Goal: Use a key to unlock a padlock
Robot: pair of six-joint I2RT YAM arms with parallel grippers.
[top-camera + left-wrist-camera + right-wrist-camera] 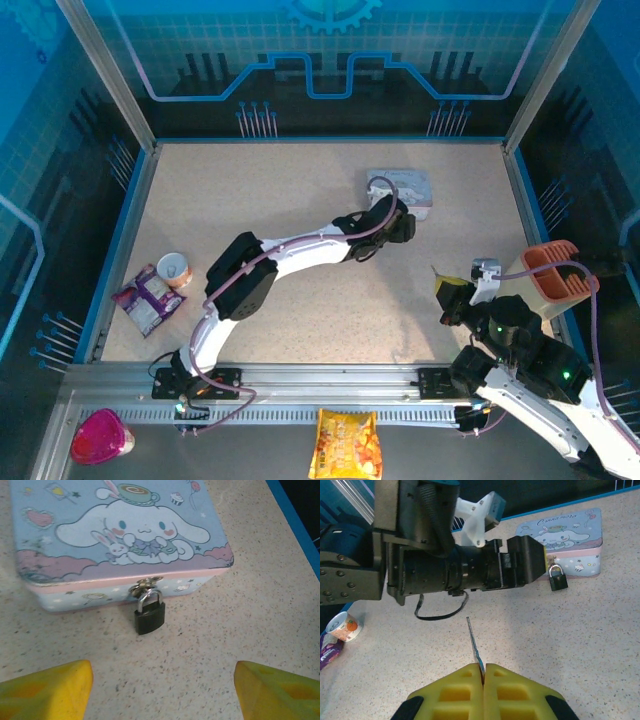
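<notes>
A small black padlock (pixel 149 615) with a silvery shackle hangs from the clasp of a pastel cartoon tin (pixel 120 535) and rests on the speckled table. My left gripper (pixel 163 680) is open. Its yellow fingertips (pixel 60 687) stand wide apart just in front of the padlock, with bare table between them. The right wrist view shows the same padlock (pixel 558 579) at the tin's (pixel 570 530) front, beside the left arm's black wrist (pixel 470 570). My right gripper (pixel 483 672) is shut on a thin silvery key (pixel 475 642), whose blade points ahead towards the left arm.
The tin (pixel 400 188) sits at the back centre-right of the table. A purple snack packet (pixel 148 297) and a small can (pixel 174 268) lie at the left edge. An orange holder (pixel 555 270) stands at the right edge. A yellow chip bag (pixel 345 445) and a pink object (pixel 100 437) lie off the table in front.
</notes>
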